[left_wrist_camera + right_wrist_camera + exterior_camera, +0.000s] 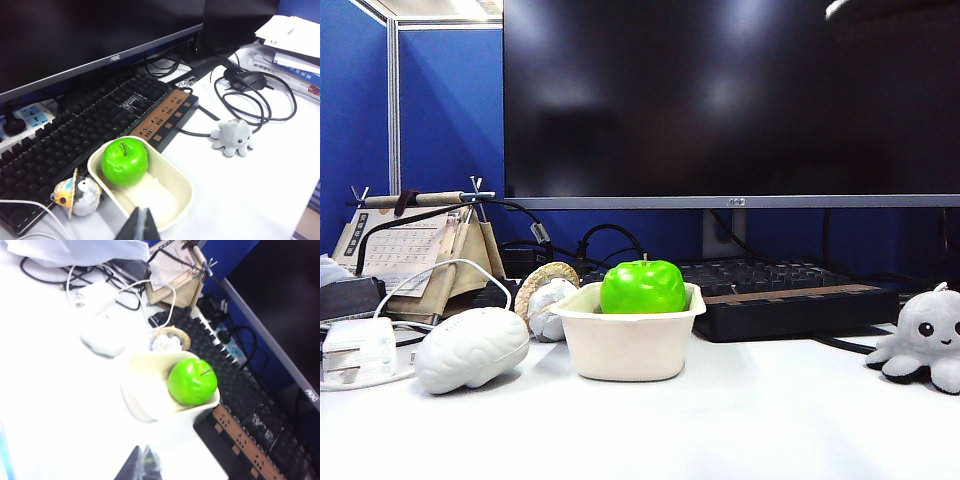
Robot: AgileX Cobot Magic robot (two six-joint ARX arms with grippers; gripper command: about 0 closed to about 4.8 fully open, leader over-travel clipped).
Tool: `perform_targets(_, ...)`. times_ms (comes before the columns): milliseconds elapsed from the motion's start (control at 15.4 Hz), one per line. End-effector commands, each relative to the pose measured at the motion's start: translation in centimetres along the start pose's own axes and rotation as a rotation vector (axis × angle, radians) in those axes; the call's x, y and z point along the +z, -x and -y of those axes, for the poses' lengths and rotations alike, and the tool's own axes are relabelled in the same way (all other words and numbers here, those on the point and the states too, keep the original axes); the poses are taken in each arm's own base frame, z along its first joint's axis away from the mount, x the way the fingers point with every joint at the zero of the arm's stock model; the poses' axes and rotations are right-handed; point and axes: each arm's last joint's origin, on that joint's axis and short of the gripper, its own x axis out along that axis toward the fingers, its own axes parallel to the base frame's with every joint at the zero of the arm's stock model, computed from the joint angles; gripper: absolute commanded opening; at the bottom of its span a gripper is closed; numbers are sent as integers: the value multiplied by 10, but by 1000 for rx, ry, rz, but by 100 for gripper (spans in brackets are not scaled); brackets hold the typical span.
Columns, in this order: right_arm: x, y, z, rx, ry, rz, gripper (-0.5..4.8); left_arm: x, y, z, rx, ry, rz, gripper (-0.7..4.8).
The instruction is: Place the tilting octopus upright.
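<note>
The octopus (925,340), small and light grey with black bead eyes, sits on the white table at the far right, leaning a little on its tentacles. In the left wrist view the octopus (232,137) lies just off the power strip's end, well away from my left gripper (140,225), which is shut and empty over the near rim of the cream bowl (185,197). My right gripper (142,462) is shut and empty too, hovering over bare table near the bowl (145,400). The right wrist view does not show the octopus. Neither gripper appears in the exterior view.
A green apple (642,287) sits in the cream bowl (625,350) at the middle. A white brain toy (470,348) and a small hatted figure (545,300) lie to its left. Keyboard (760,275), power strip (800,305) and monitor (720,100) stand behind. Cables (255,95) coil beyond the octopus.
</note>
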Motion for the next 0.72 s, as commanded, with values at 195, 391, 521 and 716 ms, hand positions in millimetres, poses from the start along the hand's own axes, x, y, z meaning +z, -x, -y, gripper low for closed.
perform_targets(195, 1, 0, 0, -5, -19, 10, -1, 2, 1, 0, 2, -1, 12, -5)
perform_targets(391, 1, 0, 0, -5, -19, 10, -1, 2, 1, 0, 2, -1, 12, -5)
perform_targets(521, 1, 0, 0, -5, -19, 10, -1, 2, 1, 0, 3, -1, 12, -5)
perform_targets(716, 1, 0, 0, -5, -19, 9, -1, 4, 10, 2, 11, -13, 49, -5)
